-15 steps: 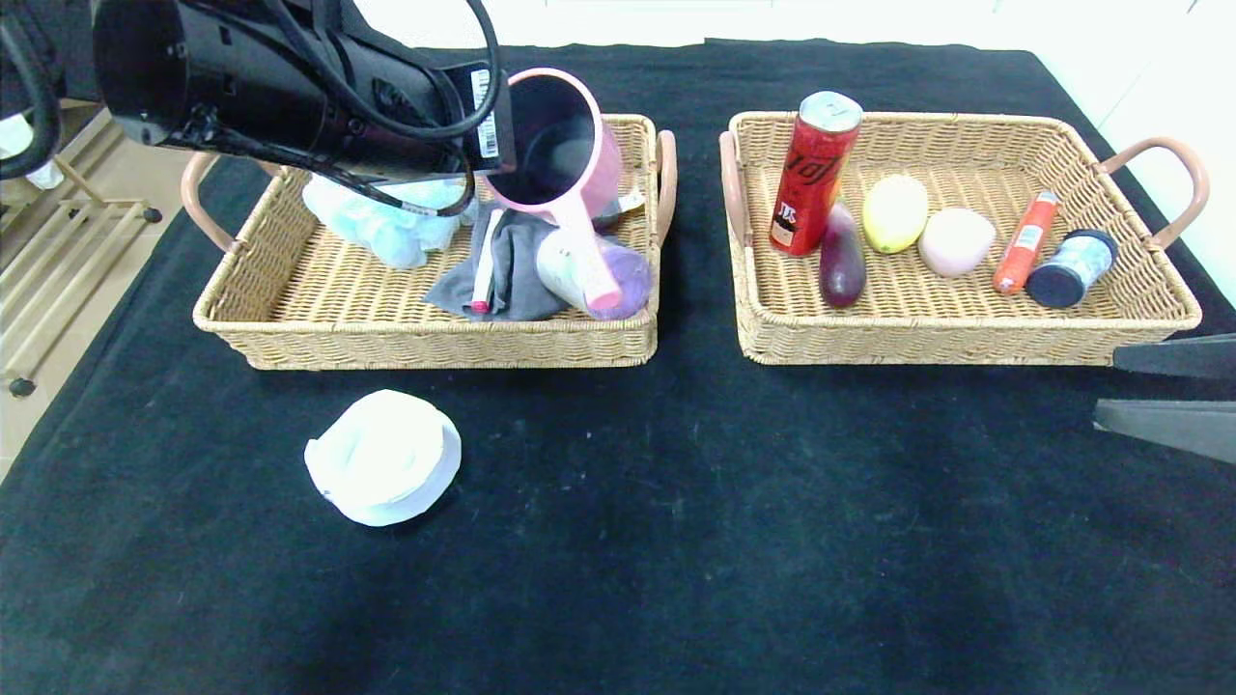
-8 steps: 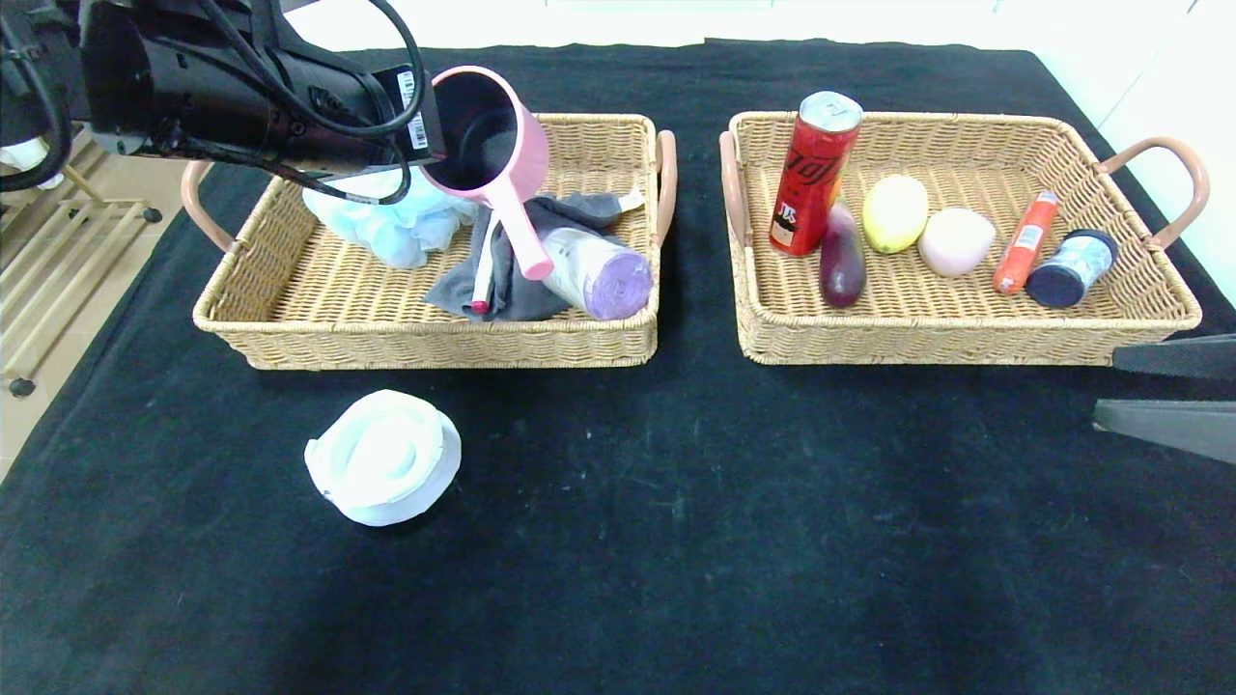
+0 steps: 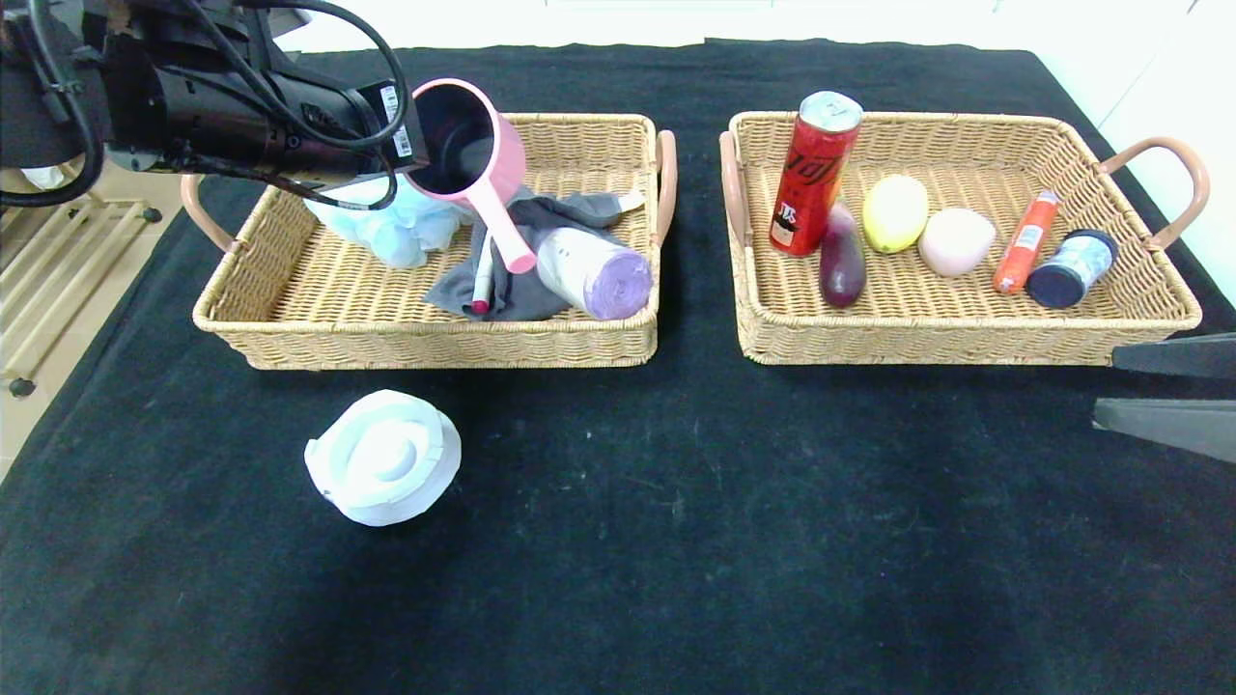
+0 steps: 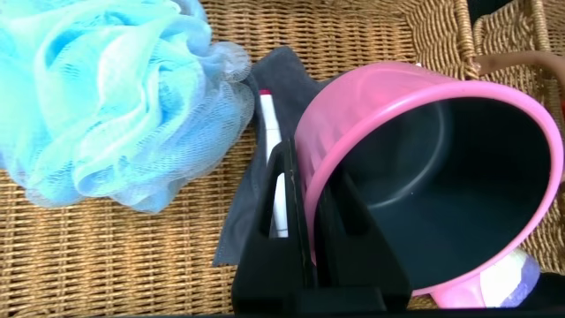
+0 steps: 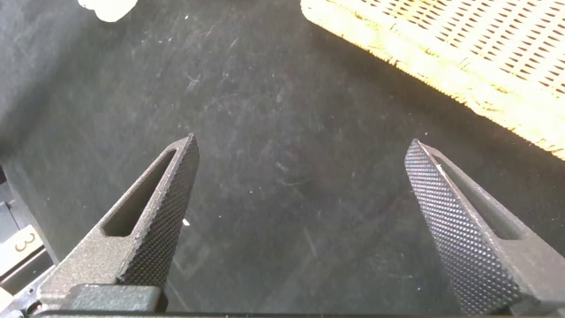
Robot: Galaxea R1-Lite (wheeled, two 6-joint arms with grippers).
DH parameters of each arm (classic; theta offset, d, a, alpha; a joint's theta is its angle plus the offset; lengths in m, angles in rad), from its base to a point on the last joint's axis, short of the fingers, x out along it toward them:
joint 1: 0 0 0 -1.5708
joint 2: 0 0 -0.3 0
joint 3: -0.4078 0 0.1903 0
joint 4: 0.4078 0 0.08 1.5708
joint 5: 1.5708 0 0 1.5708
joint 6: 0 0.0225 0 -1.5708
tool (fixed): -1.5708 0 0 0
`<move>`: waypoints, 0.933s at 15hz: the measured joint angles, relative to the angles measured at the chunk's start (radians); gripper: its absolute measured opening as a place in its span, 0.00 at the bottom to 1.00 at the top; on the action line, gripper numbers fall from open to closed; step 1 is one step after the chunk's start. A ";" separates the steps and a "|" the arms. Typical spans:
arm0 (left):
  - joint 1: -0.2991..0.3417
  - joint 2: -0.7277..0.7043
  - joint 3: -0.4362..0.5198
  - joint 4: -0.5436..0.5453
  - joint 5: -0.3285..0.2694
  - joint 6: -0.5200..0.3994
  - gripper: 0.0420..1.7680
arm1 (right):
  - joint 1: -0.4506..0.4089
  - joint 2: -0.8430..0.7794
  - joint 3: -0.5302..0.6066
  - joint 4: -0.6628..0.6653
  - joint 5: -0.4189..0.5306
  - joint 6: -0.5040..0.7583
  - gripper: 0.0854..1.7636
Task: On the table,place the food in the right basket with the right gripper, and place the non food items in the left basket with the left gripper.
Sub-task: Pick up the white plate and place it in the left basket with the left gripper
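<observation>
Left arm (image 3: 222,106) hid the left basket's (image 3: 290,290) far corner and part of the blue sponge (image 3: 386,227). Right fingers (image 3: 1173,391) cut off at the head view's edge.

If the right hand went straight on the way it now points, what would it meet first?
The open right hand points down at bare black tablecloth, so it would probably meet the cloth first. The woven wicker basket lies off to one side of that line, though depth is hard to judge.
</observation>
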 joint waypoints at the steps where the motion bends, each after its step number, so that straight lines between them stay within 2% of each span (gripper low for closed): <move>1: 0.001 -0.001 0.000 0.000 0.000 0.000 0.07 | 0.000 0.000 0.000 0.000 0.000 0.000 0.97; 4: 0.002 -0.004 0.006 0.000 0.000 -0.006 0.35 | 0.000 -0.001 0.001 0.000 0.000 0.000 0.97; 7: 0.003 -0.005 0.007 0.001 0.000 -0.016 0.55 | 0.000 -0.002 0.001 0.000 0.000 0.000 0.97; 12: 0.006 -0.014 0.014 0.024 0.006 -0.008 0.75 | -0.001 -0.003 0.001 0.000 0.000 0.001 0.97; 14: 0.008 -0.021 0.018 0.088 0.009 0.005 0.80 | -0.001 -0.004 0.001 0.000 0.000 0.000 0.97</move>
